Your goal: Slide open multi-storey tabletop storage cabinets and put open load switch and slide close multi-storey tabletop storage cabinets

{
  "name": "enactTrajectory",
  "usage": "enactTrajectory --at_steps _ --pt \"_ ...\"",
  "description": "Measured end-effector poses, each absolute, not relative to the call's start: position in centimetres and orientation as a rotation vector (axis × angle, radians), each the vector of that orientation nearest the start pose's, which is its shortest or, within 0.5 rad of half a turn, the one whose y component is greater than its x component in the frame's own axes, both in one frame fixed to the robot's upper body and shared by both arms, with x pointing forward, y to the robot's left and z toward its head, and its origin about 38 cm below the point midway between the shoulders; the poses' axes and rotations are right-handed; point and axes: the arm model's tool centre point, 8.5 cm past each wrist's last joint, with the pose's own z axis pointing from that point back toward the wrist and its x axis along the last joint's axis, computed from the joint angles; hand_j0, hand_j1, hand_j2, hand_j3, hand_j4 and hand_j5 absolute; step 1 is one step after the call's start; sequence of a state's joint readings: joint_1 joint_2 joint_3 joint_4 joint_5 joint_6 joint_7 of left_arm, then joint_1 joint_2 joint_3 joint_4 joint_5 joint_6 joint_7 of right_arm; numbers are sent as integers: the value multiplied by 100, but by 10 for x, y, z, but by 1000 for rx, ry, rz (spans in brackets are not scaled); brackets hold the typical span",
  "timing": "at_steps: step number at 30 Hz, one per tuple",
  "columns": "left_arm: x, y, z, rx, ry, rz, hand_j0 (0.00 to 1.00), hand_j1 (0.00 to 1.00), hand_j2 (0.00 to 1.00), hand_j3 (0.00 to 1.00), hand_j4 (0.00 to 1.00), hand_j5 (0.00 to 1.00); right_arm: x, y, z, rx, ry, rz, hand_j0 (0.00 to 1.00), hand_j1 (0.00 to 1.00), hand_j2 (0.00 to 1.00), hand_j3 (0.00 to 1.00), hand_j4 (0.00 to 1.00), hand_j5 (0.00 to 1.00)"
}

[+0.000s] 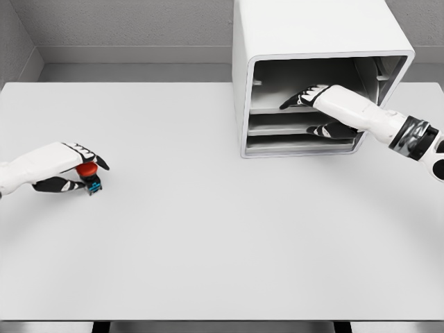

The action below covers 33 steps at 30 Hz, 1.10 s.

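Observation:
A white storage cabinet [244, 76] stands at the back right of the table, its front open and several shelves showing inside. My right hand [310, 104] reaches into the cabinet's upper bay, fingers extended over a shelf and the thumb lower down by a lower shelf; it holds nothing that I can see. At the far left, my left hand [82, 172] is curled around the load switch [89, 177], a small part with a red knob on top and a blue-and-black base resting on the table.
The white table [208, 229] spreads wide between the two hands. A grey wall runs behind the cabinet. The table's front edge lies at the bottom of the view.

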State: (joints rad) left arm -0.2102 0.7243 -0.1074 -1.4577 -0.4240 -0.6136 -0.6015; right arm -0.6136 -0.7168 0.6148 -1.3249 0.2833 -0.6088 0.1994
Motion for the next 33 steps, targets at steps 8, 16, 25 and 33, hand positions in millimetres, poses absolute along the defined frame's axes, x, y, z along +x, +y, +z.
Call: enactTrajectory --at_steps 8,16,25,33 --pt "383 373 163 407 -1387 -1776 61 61 61 61 61 61 446 -291 200 -355 -1779 1687 77 77 77 77 77 77" --pt "382 369 166 407 -1399 -1785 51 51 51 51 51 51 433 -293 208 -359 -1786 1735 77 77 77 77 77 77" --pt "381 365 168 409 -1416 -1790 41 41 41 41 41 41 416 -299 207 -343 -1776 1755 77 77 77 77 77 77" --pt "381 362 171 413 -1427 -1795 37 37 37 37 37 37 403 -310 210 -359 -1762 1778 77 77 77 77 77 77"
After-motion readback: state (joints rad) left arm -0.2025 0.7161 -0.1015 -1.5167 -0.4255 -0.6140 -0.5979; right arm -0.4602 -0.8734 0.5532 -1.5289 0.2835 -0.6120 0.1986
